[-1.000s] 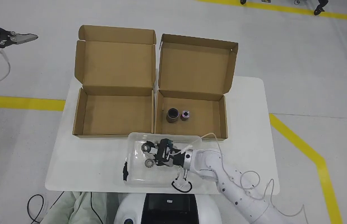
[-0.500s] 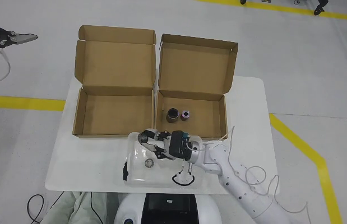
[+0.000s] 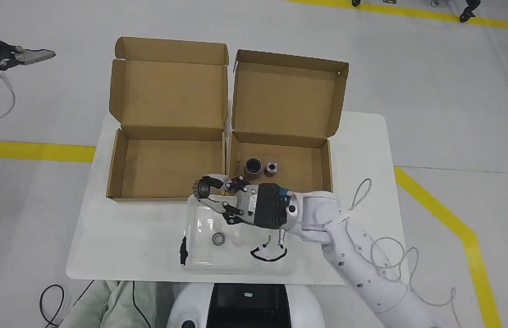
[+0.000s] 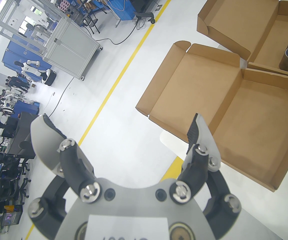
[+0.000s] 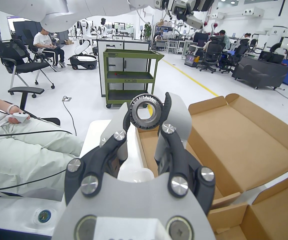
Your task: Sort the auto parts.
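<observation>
One bearing ring [image 5: 146,114], clenched in the right pincer [image 5: 146,111] over the far left corner of the clear tray [image 3: 237,258] on the table [image 3: 360,164]; a second ring [image 3: 218,239] lying inside that tray; left pincer [image 4: 120,123] spread wide, well away from the tray.

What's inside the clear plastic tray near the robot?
A loose bearing lies inside the clear tray. The right gripper, shut on another bearing, and its arm cover the tray's far side, so anything beneath is hidden.
</observation>
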You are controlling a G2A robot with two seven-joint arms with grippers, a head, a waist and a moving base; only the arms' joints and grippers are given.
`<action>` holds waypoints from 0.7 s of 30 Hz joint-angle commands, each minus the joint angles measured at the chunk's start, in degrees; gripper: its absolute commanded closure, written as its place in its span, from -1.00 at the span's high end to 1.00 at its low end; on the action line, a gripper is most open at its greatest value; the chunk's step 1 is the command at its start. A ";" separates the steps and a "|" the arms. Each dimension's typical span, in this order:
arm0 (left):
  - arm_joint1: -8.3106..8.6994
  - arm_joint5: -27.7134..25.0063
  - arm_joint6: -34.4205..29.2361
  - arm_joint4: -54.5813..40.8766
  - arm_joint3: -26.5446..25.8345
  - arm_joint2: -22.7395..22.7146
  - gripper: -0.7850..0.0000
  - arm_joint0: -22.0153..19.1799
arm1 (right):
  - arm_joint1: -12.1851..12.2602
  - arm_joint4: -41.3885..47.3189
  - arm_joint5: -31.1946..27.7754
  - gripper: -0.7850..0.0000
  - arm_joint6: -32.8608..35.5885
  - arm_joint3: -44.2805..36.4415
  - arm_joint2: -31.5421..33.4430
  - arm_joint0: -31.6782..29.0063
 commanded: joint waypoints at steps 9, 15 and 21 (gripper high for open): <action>0.00 0.00 0.00 0.00 0.00 0.00 1.00 0.00 | -0.88 2.21 3.07 -1.00 1.20 -3.84 0.41 3.88; 0.00 0.00 0.00 0.00 0.00 0.00 1.00 0.00 | -0.77 0.70 5.94 -1.00 0.83 -8.13 2.20 3.34; 0.00 0.00 0.00 0.00 0.00 0.00 1.00 0.00 | -0.77 1.59 7.45 -1.00 0.46 -10.19 4.33 3.71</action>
